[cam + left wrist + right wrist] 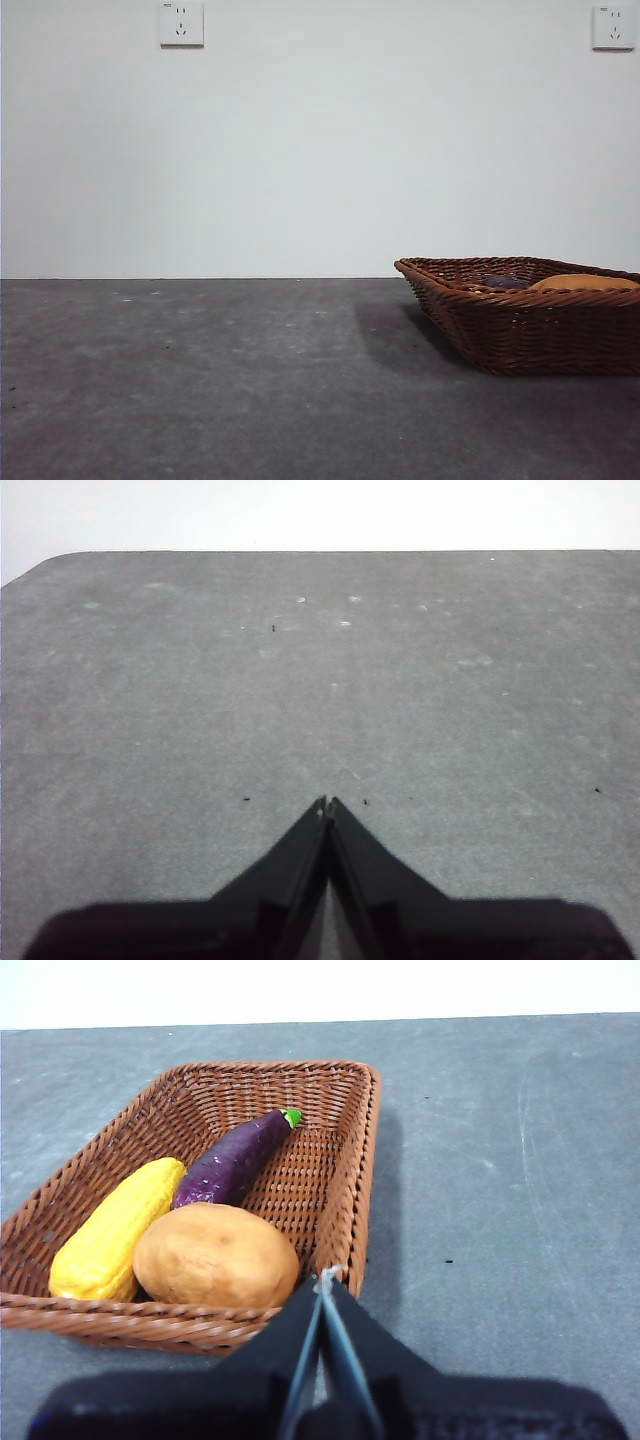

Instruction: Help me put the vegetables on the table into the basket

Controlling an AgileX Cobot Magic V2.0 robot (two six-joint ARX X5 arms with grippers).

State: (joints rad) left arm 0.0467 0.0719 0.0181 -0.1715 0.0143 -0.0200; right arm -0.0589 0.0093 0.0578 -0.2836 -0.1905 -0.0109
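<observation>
All three vegetables lie inside the brown wicker basket [345,1175]: a yellow corn cob [115,1228], an orange-brown potato [215,1257] and a dark purple oblong one with a green tip [235,1157]. In the front view the basket [530,325] stands at the right on the dark grey table [220,380], with the potato [583,283] and a purple top [505,283] showing over its rim. My right gripper [325,1282] is shut and empty, just outside the basket's near corner. Over bare table, my left gripper [327,804] is shut and holds nothing.
A white wall with two power sockets [181,23] [612,27] rises behind the table. The table's far edge and a rounded corner [45,565] show in the left wrist view.
</observation>
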